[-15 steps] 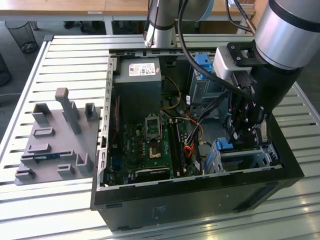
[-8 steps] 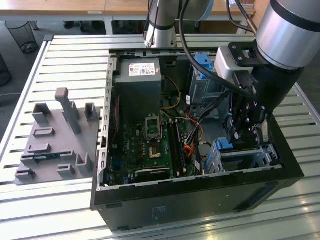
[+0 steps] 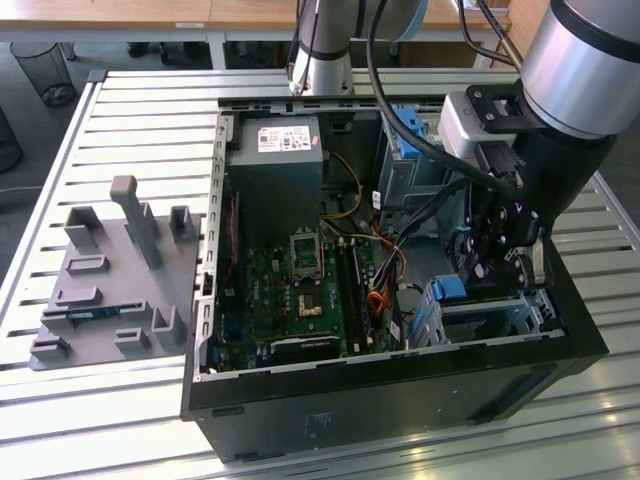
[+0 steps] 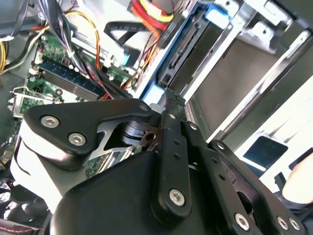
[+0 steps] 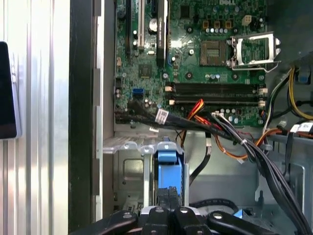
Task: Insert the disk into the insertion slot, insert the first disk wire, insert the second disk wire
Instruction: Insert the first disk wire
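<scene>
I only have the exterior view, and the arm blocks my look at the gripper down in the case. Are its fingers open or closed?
Observer: Closed. In the first wrist view the gripper has its fingers pressed together.
Operator: What are the tips at?
Observer: The bright blue carrier of the disk; they meet its end, about centred on it.
Operator: Any cables near that spot?
Observer: A black wire bundle crosses beyond the carrier, along the motherboard edge, apart from the blue part.
</scene>
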{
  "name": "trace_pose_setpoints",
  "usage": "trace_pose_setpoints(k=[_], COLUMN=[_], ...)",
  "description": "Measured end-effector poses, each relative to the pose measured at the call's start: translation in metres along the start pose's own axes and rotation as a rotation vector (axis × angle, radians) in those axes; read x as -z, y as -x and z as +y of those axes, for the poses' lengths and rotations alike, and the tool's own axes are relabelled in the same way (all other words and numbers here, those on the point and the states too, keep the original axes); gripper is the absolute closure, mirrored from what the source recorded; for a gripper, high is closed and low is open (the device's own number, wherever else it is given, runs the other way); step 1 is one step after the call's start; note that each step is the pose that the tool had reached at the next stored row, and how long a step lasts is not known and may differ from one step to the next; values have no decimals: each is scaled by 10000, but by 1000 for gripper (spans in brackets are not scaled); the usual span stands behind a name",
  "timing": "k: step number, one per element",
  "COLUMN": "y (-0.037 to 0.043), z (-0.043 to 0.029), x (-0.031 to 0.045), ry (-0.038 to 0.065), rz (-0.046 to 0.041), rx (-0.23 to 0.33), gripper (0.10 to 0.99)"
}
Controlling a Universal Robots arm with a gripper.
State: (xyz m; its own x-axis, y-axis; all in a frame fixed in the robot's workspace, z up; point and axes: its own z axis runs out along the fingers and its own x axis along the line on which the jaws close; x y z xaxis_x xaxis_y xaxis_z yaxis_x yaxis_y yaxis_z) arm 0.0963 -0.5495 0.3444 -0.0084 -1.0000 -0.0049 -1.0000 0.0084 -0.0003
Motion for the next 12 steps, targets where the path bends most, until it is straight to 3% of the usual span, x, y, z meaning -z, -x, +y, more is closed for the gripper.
trace_pose_setpoints(k=[5,12], y=[1,2], z=[-50,-50], x=[29,269], ry=[0,0], rz=[-5,-6], rx=[1,0], gripper=[980,980])
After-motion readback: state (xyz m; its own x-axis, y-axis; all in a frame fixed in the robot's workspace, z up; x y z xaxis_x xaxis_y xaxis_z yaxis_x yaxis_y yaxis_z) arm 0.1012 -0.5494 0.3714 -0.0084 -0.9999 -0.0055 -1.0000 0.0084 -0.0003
